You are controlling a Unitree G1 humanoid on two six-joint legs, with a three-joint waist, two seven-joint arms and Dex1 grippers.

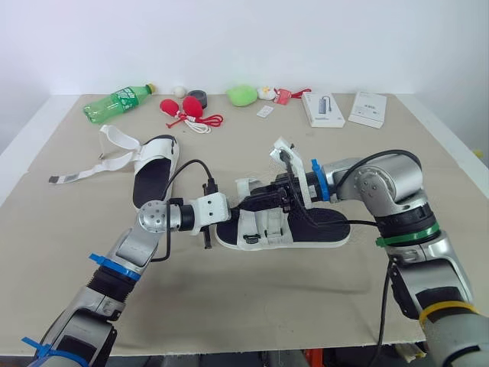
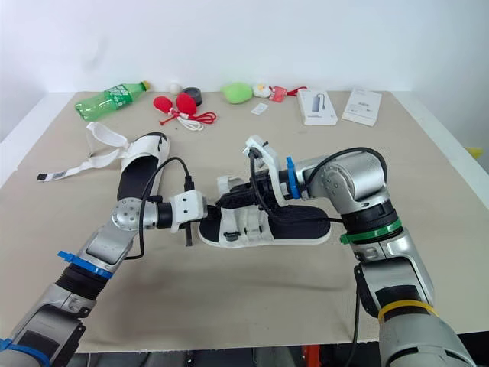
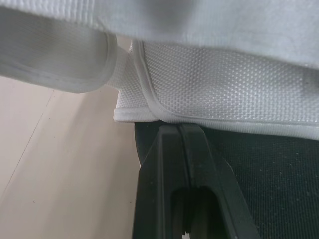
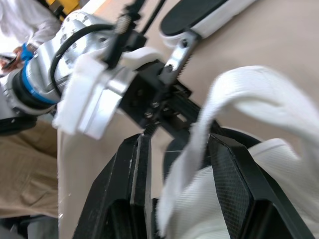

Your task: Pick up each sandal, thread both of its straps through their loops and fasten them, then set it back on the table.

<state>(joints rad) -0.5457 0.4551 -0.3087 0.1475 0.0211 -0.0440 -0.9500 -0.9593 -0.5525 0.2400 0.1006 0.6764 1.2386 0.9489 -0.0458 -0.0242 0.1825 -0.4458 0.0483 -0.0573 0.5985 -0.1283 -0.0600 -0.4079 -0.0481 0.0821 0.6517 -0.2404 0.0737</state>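
Note:
A black-soled sandal with white straps (image 1: 294,227) lies in the middle of the table (image 1: 252,306), with both grippers at its strap end. My left gripper (image 1: 243,205) comes in from the left; in the left wrist view its fingertips (image 3: 172,128) are pinched shut on the edge of a white mesh strap (image 3: 219,79). My right gripper (image 1: 280,191) reaches in from the right and stands open, and a loose white strap (image 4: 219,99) runs between its fingers (image 4: 134,189). A second sandal (image 1: 155,170) lies back left with its straps (image 1: 107,157) spread loose on the table.
Along the table's far edge stand a green bottle (image 1: 118,102), red items with a cord (image 1: 186,112), a black disc (image 1: 198,97), a green lump (image 1: 241,94) and two white boxes (image 1: 322,108) (image 1: 367,108). A person's sleeve (image 4: 25,22) shows in the right wrist view.

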